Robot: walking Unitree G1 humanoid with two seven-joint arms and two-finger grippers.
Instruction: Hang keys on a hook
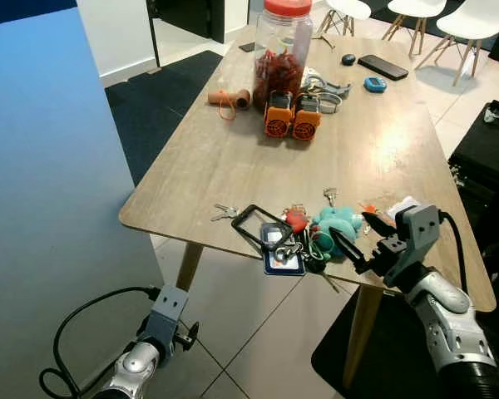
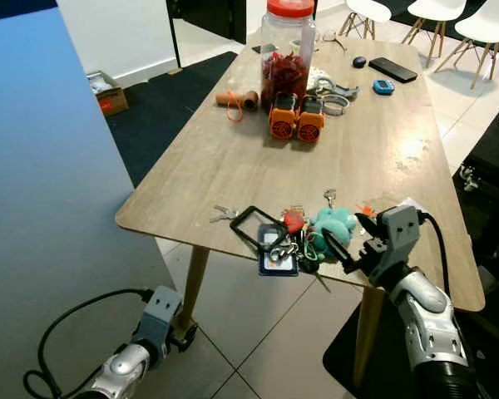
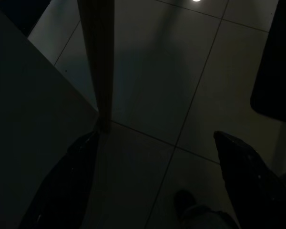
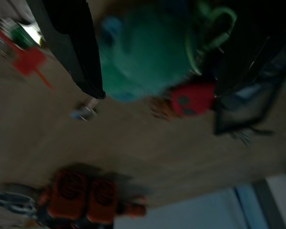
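Note:
A bunch of keys (image 1: 298, 243) lies at the near edge of the wooden table (image 1: 233, 158), with a teal plush charm (image 1: 337, 223), a red charm (image 1: 296, 219), a blue card and a black rectangular ring (image 1: 254, 223). My right gripper (image 1: 349, 223) is open at the plush's right side, a little above the tabletop. In the right wrist view its fingers (image 4: 71, 47) stand either side of the teal plush (image 4: 148, 62), holding nothing. My left gripper (image 3: 156, 136) hangs open, low over the tiled floor beside a table leg (image 3: 97, 62).
Two small loose keys (image 1: 224, 213) lie left of the bunch. Farther back stand a red-lidded jar (image 1: 281, 50), two orange devices (image 1: 291, 120), a phone (image 1: 382, 66) and clutter. A blue wall (image 1: 50, 183) rises on the left; white chairs stand beyond the table.

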